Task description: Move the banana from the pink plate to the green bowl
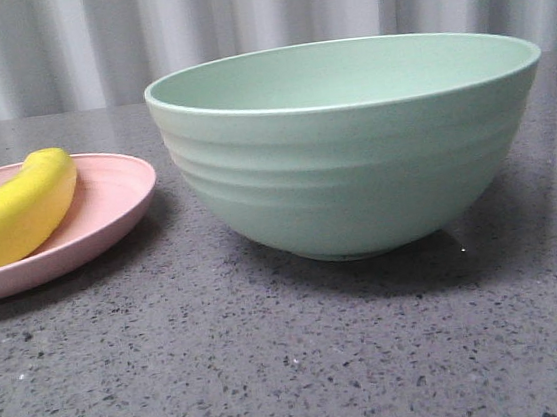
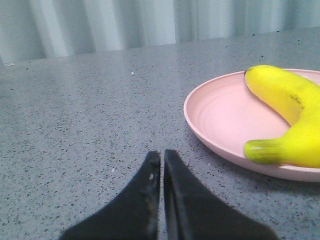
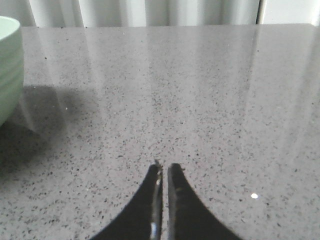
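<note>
Banana (image 1: 15, 210) lying on pink plate (image 1: 121, 191), green bowl (image 1: 350, 150) just beside it on speckled grey table (image 1: 276, 360).

Left gripper (image 2: 162, 156) near plate, fingers together, holding nothing. Right gripper (image 3: 164, 167) likewise pressed together over bare table; pale curtain (image 1: 237, 17) behind.

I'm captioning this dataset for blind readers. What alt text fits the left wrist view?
A small bright yellow curved banana lies on a shallow, round pale pink plate on a grey speckled stone tabletop. The left arm's black gripper, fingers shut and empty, sits over the table beside the plate, not touching it. Pale curtains hang behind.
</note>
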